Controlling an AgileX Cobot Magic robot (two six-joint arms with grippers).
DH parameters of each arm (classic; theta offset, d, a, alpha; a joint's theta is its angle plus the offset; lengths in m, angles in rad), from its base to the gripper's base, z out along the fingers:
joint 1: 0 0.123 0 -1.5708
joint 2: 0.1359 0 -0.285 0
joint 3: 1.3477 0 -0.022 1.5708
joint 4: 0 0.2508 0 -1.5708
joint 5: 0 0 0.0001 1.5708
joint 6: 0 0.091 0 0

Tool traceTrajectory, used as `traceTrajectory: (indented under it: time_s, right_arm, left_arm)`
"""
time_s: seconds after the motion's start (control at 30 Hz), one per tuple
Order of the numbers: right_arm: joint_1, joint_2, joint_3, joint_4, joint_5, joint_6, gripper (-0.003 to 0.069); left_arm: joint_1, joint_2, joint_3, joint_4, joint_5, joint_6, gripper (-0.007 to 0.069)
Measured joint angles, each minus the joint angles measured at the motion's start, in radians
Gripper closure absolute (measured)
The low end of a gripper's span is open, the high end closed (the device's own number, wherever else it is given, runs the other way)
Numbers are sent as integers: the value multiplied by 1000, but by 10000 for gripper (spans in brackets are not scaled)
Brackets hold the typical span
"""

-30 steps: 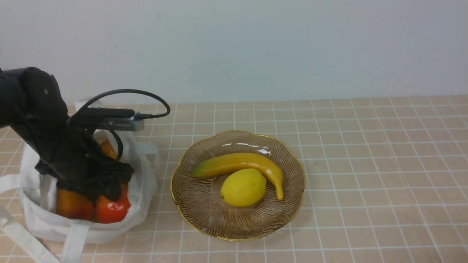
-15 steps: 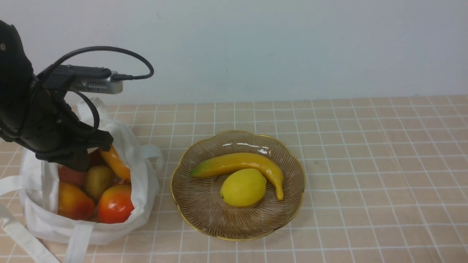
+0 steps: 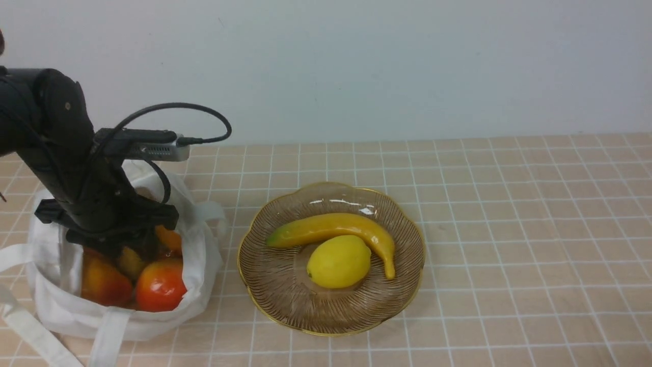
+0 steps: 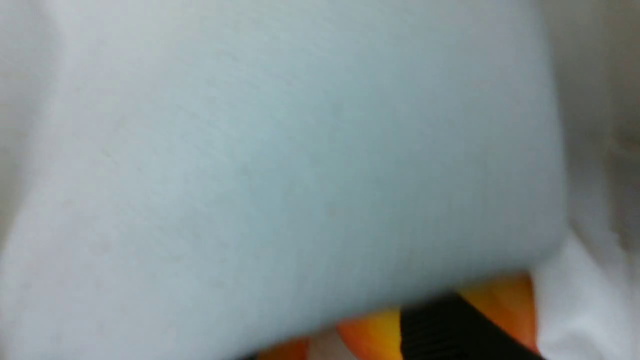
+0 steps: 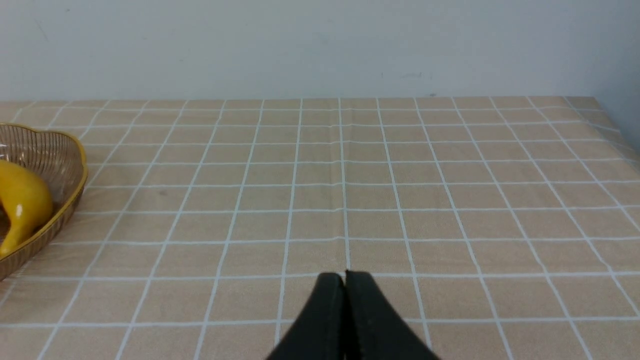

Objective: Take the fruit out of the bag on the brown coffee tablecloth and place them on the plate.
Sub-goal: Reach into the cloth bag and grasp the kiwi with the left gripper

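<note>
Front view, nearest the camera: a soft white cloth bag (image 3: 201, 270) with flat strap handles sits at the left edge of a peach-brown tablecloth gridded with thin white lines (image 3: 509, 244). It holds glossy toy fruit, among them a round red-orange fruit (image 3: 159, 285), an orange-and-red fruit (image 3: 102, 283) beside it and an olive-brown kiwi (image 3: 131, 261) behind them. Just right of the bag, a round ribbed brownish glass plate with a wavy gold rim (image 3: 326, 313) carries a yellow lemon (image 3: 338, 261) with a curved yellow banana (image 3: 331, 228) touching its far side. The black left gripper (image 3: 125, 239) reaches down into the bag's mouth above the kiwi. It is about half open, and the left wrist view is mostly blurred white cloth with a sliver of orange fruit. On the right wrist view, the right gripper (image 5: 345, 276) has its fingers pressed together, holding nothing, above bare cloth. A pale wall (image 3: 356, 66) closes the scene.
</note>
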Motion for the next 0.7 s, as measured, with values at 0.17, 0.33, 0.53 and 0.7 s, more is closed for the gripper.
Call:
traceTrajectory:
  time_s: [0.17,0.33,0.53,0.7]
  right_arm:
    - [0,0,0,0,0,0,676]
    - [0,0,0,0,0,0,676]
    - [0,0,0,0,0,0,676]
    - [0,0,0,0,0,0,676]
  left_arm:
    - [0,44,0,61,-86,-53,164]
    - [0,87,0,61,-131,-56,156]
    - [0,127,0,72,-156,-56,184]
    - [0,142,-7,82,-156,-56,254]
